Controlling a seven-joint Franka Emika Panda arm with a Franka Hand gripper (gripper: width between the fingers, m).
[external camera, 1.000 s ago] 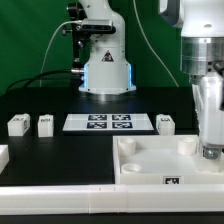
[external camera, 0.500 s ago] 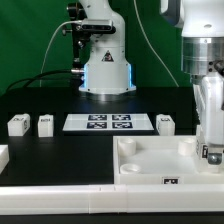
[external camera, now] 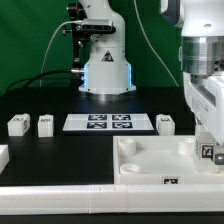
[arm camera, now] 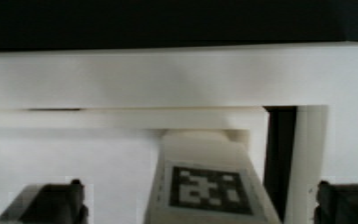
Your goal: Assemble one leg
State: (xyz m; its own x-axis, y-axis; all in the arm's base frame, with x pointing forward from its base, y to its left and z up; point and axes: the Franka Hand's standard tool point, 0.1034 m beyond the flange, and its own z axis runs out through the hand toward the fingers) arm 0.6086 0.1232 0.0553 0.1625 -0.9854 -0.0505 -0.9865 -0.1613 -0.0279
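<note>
A leg with a square marker stands between my fingers, with a gap on each side. It rises from the corner of the large white tray-like piece. In the exterior view the leg shows just under my gripper, at the right front corner of the tray-like piece. My gripper is open, and its dark fingertips stand clear of the leg. Three more legs stand on the black table: two at the exterior view's left and one to the right of the marker board.
The marker board lies flat at the middle back. The robot base stands behind it with cables. Another white part pokes in at the exterior view's left edge. A green backdrop closes the rear.
My gripper has opened and stayed in place. The leg's marker now shows below the hand. The other legs have not moved.
</note>
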